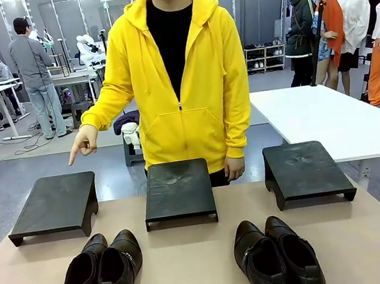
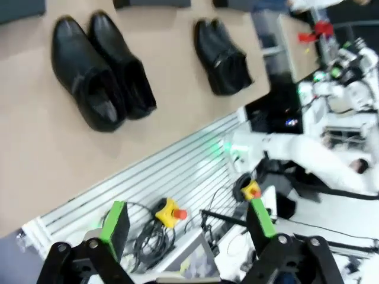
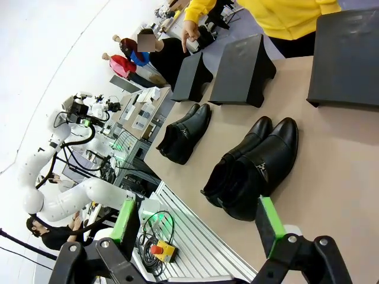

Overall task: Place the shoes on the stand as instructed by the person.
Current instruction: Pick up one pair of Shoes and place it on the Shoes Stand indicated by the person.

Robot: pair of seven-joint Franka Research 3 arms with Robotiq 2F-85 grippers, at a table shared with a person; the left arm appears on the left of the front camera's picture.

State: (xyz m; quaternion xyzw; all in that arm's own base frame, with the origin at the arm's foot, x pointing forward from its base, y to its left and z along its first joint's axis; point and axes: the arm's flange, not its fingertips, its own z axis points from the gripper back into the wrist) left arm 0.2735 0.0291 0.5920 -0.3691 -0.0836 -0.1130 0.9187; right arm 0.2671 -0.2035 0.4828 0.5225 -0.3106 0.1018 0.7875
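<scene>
Pointing down at the frame-left stand [image 1: 54,203], the person's hand [image 1: 84,143] marks your target; left gripper [image 2: 188,219] and right gripper [image 3: 195,220] are spread, empty.

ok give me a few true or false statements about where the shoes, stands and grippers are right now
1. The person's hand points down towards the left stand. True.
2. One pair of shoes sits on a stand. False: the left pair and the right pair both lie on the table, and the middle stand is bare.
3. The left gripper and the right gripper are open, holding nothing. True.
4. Four stands are lined up. False: there are three, the last being the right stand.
</scene>
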